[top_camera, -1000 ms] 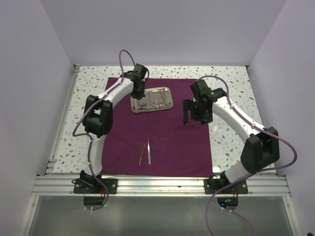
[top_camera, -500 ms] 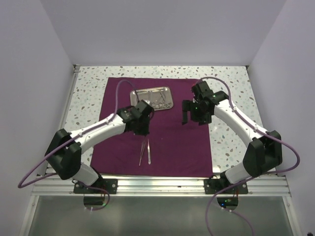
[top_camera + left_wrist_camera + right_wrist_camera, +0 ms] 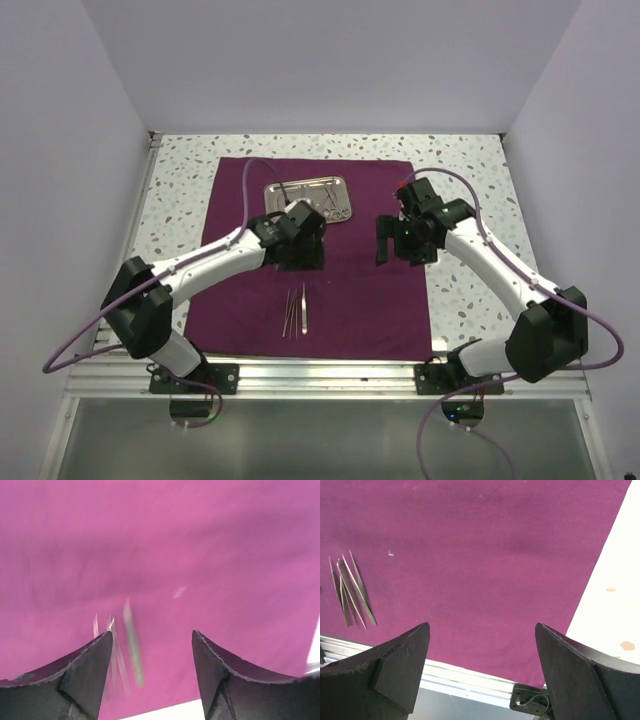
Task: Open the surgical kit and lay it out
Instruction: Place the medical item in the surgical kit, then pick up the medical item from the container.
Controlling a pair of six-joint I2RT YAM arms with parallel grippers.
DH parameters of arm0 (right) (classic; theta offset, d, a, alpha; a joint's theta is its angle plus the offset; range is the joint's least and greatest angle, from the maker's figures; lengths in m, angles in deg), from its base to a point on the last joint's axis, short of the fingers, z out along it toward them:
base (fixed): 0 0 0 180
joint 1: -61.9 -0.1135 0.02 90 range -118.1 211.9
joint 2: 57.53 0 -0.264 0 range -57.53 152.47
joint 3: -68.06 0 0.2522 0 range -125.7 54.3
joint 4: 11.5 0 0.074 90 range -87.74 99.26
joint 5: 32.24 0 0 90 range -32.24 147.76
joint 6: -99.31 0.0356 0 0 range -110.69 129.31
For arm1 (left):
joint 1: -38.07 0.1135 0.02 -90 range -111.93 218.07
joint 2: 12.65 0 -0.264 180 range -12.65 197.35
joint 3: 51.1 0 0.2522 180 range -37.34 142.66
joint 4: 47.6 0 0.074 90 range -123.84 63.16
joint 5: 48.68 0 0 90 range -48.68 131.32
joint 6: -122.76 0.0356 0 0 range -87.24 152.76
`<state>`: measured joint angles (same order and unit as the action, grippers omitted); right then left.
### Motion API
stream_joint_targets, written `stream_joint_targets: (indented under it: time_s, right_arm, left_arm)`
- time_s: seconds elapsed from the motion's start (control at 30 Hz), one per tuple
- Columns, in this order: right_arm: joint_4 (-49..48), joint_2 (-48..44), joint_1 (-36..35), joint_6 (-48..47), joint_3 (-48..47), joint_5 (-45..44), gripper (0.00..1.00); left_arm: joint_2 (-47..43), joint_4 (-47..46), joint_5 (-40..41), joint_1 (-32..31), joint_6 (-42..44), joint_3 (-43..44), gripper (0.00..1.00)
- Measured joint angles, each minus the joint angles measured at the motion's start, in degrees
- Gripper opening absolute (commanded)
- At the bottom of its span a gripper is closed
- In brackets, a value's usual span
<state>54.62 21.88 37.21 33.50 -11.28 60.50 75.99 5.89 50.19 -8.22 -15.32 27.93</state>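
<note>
Left pincer (image 3: 151,632) was at the steel tray (image 3: 349,200) a second ago and has since swung across to the laid-out tweezers (image 3: 297,310). It is now spread and empty. The tweezers lie just in front of the fingertips, blurred in the wrist view, with the tray behind the pincer on the far side. The row looks like three pieces now, against two before, so one more item likely just got placed. Purple cloth (image 3: 370,290) is fully unfolded on the desk (image 3: 470,170). Some small instruments (image 3: 326,203) remain in the tray, so layout is partway. Right pincer (image 3: 481,625) hangs over bare cloth, spread wide and holding nothing, tweezers well off to its left.
</note>
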Motion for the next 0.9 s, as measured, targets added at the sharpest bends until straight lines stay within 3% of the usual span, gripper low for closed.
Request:
stream_joint_targets:
  time_s: [0.27, 0.57, 0.7, 0.9]
  right_arm:
    - [1.0, -3.4, 0.0, 1.4, 0.5, -0.5, 0.89]
    - [3.6, -4.5, 0.0, 2.6, 1.1, -3.7, 0.89]
    - [4.5, -3.7, 0.0, 2.6, 0.5, -5.1, 0.89]
    - [4.6, -0.9, 0.0, 2.6, -0.1, -5.8, 0.89]
  left_arm:
    - [15.6, -0.2, 0.6, 11.5, 8.7, 22.4, 0.50]
    - [42.9, 4.7, 2.5, 18.0, 17.9, 54.7, 0.44]
    - [46.6, 6.0, 2.2, 18.6, 19.3, 56.6, 0.42]
    - [46.6, 4.7, 2.1, 19.6, 20.5, 50.8, 0.39]
